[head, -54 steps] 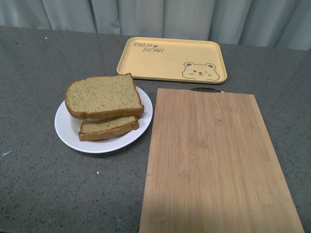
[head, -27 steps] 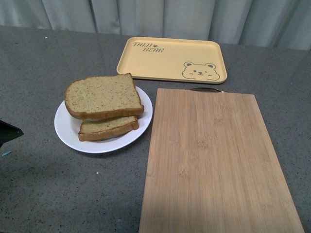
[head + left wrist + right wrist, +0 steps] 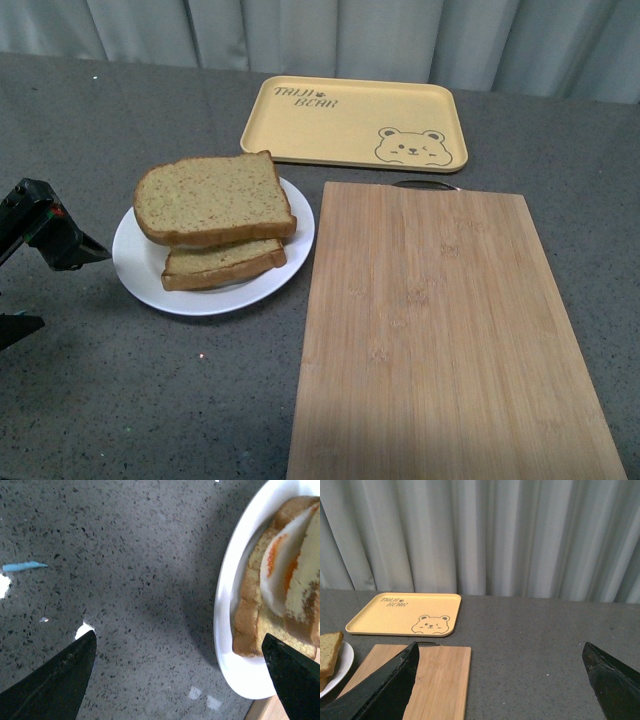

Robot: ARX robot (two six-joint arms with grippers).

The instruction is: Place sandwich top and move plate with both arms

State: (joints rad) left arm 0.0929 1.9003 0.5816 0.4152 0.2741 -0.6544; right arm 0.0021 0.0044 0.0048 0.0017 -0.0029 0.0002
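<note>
The sandwich top (image 3: 213, 198) lies on a smaller bread slice (image 3: 222, 265) on the white plate (image 3: 135, 265), left of centre. The left wrist view shows a fried egg (image 3: 280, 565) between the two slices. My left gripper (image 3: 75, 288) is open at the left edge, just left of the plate and apart from it. In its own view the left gripper (image 3: 179, 636) spans bare countertop, one finger near the plate rim (image 3: 227, 605). My right gripper (image 3: 500, 645) is open and empty, hanging over the countertop far right of the plate (image 3: 342, 667); the front view does not show it.
A bamboo cutting board (image 3: 440, 330) lies right beside the plate. A yellow bear tray (image 3: 350, 120) sits behind both. A small blue scrap (image 3: 25, 566) lies on the speckled grey countertop near the left gripper. A grey curtain (image 3: 495, 535) closes off the back.
The left gripper has come into the front view from the left edge and moved toward the plate. The sandwich, plate, board and tray have not moved.
</note>
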